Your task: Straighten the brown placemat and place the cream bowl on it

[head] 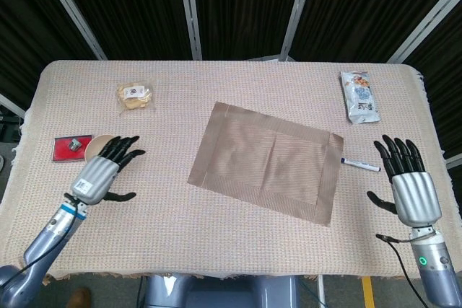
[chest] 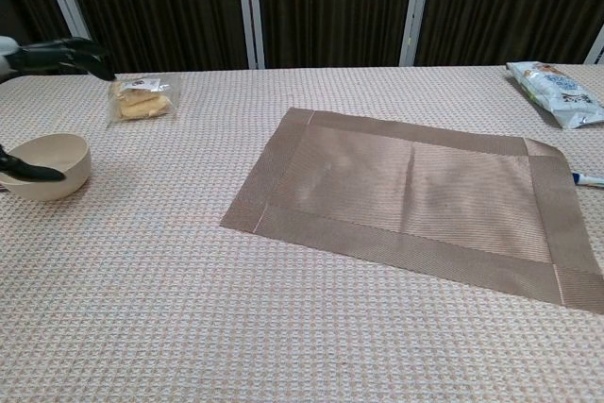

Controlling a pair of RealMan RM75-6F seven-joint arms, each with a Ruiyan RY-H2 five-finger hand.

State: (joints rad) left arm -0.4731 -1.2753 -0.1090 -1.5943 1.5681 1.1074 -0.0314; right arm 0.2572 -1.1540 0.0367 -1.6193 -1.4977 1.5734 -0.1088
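The brown placemat (head: 267, 160) (chest: 415, 195) lies flat in the middle of the table, turned slightly clockwise. The cream bowl (chest: 47, 166) stands at the left; in the head view only its rim (head: 94, 145) shows behind my left hand. My left hand (head: 102, 172) hovers over the bowl with fingers spread, its fingertips (chest: 66, 49) past the bowl's right side and the thumb beside it, holding nothing. My right hand (head: 410, 187) is open with fingers spread, right of the placemat near the table's right edge, and shows only in the head view.
A red card (head: 70, 147) lies left of the bowl. A clear cookie bag (head: 135, 95) (chest: 142, 98) sits at the back left, a snack packet (head: 359, 96) (chest: 559, 92) at the back right. A white pen (head: 359, 164) lies beside the mat's right edge.
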